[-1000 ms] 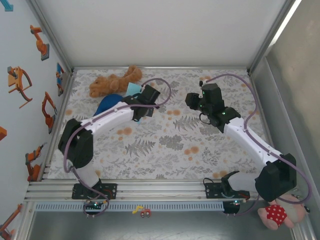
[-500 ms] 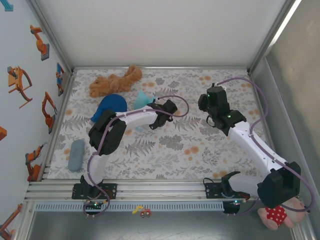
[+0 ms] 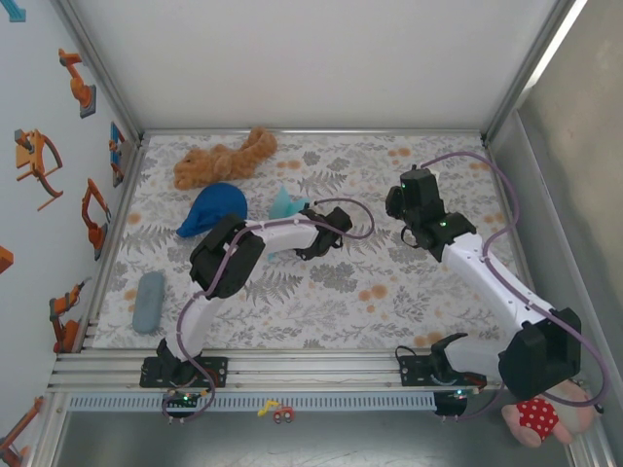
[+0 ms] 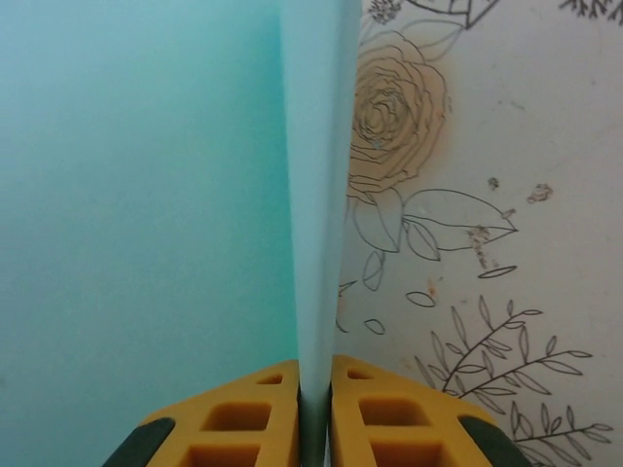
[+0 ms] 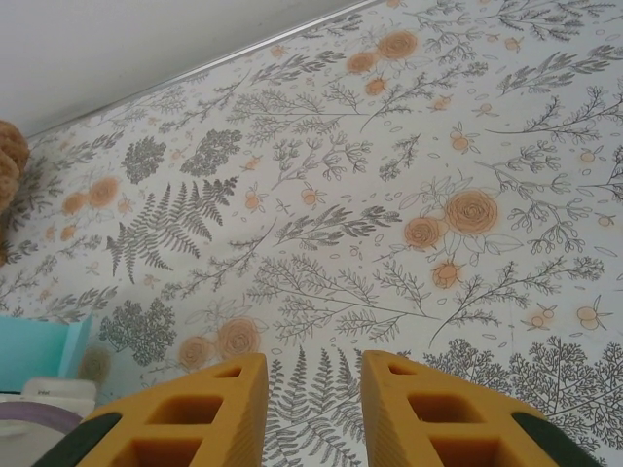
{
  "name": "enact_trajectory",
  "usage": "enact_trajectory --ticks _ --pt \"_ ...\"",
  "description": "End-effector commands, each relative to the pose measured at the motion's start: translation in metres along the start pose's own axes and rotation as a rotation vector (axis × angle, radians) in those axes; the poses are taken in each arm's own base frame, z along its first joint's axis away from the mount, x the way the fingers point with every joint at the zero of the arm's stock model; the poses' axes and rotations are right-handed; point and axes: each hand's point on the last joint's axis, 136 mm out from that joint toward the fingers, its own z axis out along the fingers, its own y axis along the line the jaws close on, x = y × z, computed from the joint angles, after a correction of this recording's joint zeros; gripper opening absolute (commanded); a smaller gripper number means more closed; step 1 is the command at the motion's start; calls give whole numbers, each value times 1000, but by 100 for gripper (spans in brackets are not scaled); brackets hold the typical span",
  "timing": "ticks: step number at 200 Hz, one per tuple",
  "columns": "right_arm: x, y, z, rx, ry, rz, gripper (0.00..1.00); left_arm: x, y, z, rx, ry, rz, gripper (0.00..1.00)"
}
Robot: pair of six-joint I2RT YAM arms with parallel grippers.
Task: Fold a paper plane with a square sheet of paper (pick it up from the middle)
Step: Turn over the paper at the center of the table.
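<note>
A: Whereabouts of the paper (image 3: 284, 203)?

B: Far half of the counter (image 3: 389, 292), just beside the blue dome (image 3: 212, 207) and near the plush toy (image 3: 219, 159). Already folded, standing on edge, clamped in the left hand (image 4: 313, 375) right on the crease. Impossible to tell whether touching the counter.

A: And the right hand (image 5: 311, 375)?

B: Spread apart, grasping nothing, hovering over bare floral cloth well apart from the paper.

A: Risks from here?

B: Slipping, most likely: thin sheet, narrow pinch, one hand alone on it. Any quick swing, and probably twisting or sliding out from between the pads. Then crushing: too hard a squeeze, and stray creases in the wrong places. Also snagging on the dome if dragged that way, spoiling the fold. Lastly, a crooked plane if pressed flat with the edges out of line.

A: Remedy?

B: Slow lowering onto open counter, with the second hand brought in before letting go.
</note>
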Motion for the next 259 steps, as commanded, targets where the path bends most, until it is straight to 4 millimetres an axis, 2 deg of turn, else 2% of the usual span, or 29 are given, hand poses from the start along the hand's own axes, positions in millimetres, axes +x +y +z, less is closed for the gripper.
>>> enact_trajectory --ticks 1,34,83,114,167,205,223,245,259 --pt "-1 -3 3 13 2 26 30 -1 -4 -3 -4 4 -9 17" --pt "0 -2 5 9 9 31 30 -1 -9 -6 24 8 -34 19" --pt "1 -1 7 8 17 38 30 -3 -14 -14 80 12 -105 30" --pt "1 0 9 3 22 44 30 -6 -17 -23 108 3 -117 32" --pt "-1 -3 8 12 12 58 29 -13 -25 -58 260 -5 -199 36" --pt "-2 -8 7 23 4 69 30 -14 -43 -103 552 -2 -295 41" --pt "-2 -9 7 26 4 74 30 -13 -46 -122 682 -5 -347 44" --pt "0 -8 9 21 14 81 31 -7 -41 -135 794 2 -399 45" --pt "3 -6 11 13 28 84 32 2 -33 -131 826 22 -446 47"
